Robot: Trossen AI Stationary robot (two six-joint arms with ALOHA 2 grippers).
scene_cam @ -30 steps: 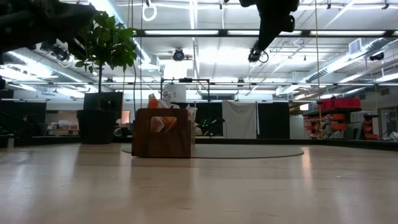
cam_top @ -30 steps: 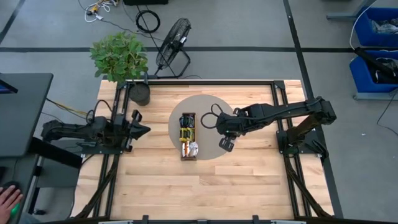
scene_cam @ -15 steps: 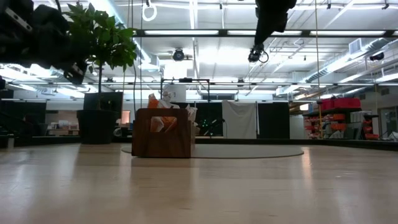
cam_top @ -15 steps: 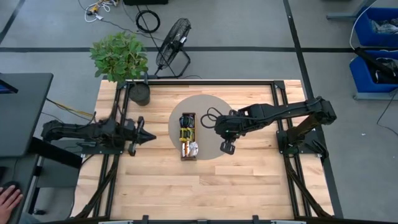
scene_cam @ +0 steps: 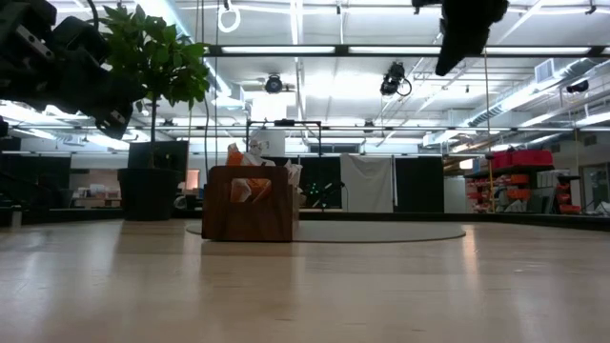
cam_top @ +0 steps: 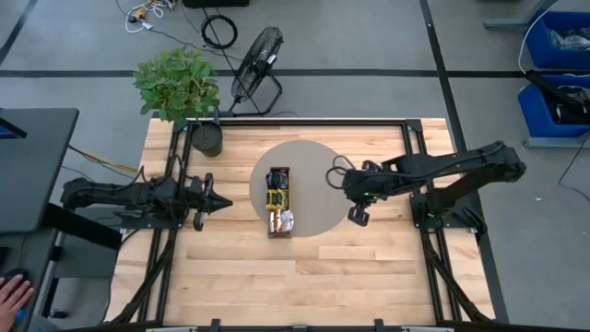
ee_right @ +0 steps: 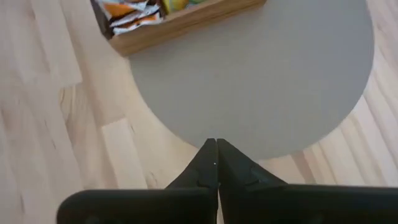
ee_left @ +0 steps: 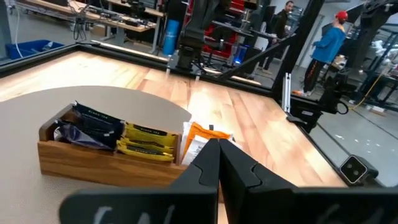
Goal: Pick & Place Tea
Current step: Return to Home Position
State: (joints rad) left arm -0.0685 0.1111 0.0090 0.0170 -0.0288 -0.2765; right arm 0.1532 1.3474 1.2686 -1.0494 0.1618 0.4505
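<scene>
The tea sachets stand on edge in a long wooden tray (cam_top: 278, 218) on a round grey mat (cam_top: 313, 157): dark ones (ee_left: 93, 124) at the far end, yellow ones (ee_left: 149, 138) in the middle, orange-and-white ones (ee_left: 208, 135) at the near end. My left gripper (cam_top: 224, 202) is shut and empty. It points level at the tray from the table's left, well short of it. My right gripper (ee_right: 216, 144) is shut and empty. It hangs high over the mat's right part (cam_top: 347, 184), slanting down, to the right of the tray.
A potted plant (cam_top: 180, 88) stands at the table's far left corner. The wooden table top (cam_top: 304, 277) lies bare in front of the mat. People stand in the room beyond the table (ee_left: 323, 43). A hand (cam_top: 11, 300) shows at the lower left, off the table.
My right gripper has drawn back from beside the tray toward the table's right edge, staying high and shut. My left gripper has tipped down until it points level and has sunk clearly lower, still shut. The tray and the sachets have kept still.
</scene>
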